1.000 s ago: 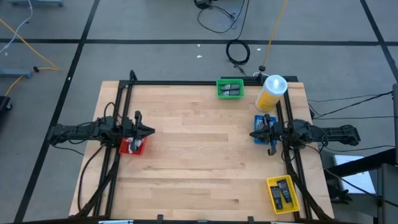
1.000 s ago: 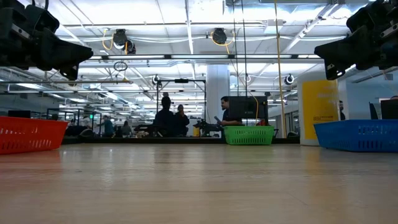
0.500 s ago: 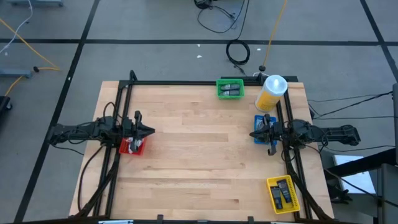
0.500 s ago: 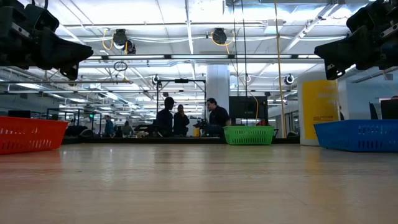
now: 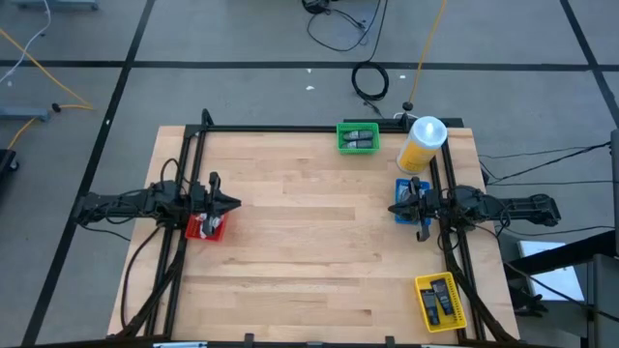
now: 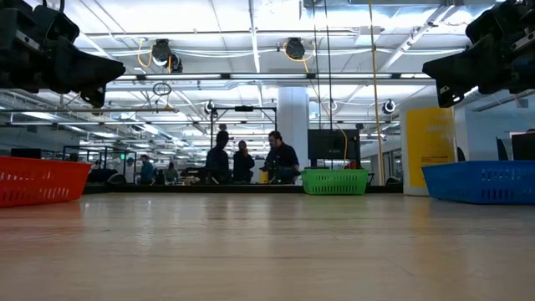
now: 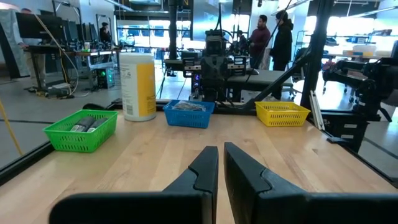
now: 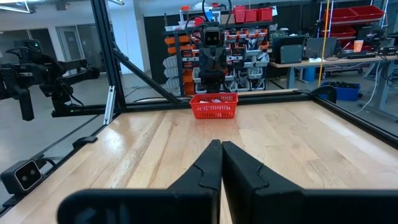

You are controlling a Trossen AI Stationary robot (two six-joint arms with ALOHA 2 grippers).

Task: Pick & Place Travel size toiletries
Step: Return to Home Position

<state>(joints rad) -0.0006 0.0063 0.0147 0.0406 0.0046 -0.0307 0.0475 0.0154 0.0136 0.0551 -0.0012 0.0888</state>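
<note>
Pale wooden boards made up the counter [image 5: 309,251], framed by dark rails, with grey floor and loose cables around it.

At the middle of the counter's left edge we saw the left tool [image 5: 232,203] hanging above the boards. Its fingers were drawn together to a thin slit, with nothing between them. Partly under that arm, at the same edge, sat the red basket [image 5: 205,229]; we could not tell what lay in it.

At the far edge, right of the middle, stood the green basket [image 5: 358,137]. Inside it lay the grey toiletries [image 5: 360,140], side by side. Just beside it, toward the far right corner, the yellow bottle [image 5: 421,145] stood upright with its white cap on.

At the middle of the right edge, the blue basket [image 5: 402,187] sat partly under the right arm. From the left wrist view we made out something pale and dark heaped inside it, too small to name. The right tool [image 5: 395,208] hung over that basket's inner side, its fingers pressed together and gripping nothing.

At the near right corner sat the yellow basket [image 5: 441,302], holding the dark toiletries [image 5: 437,298] lengthwise.

The middle of the counter carried no toiletries. Beyond its far edge, in the low view, a few people [image 6: 280,159] stood in the room.
</note>
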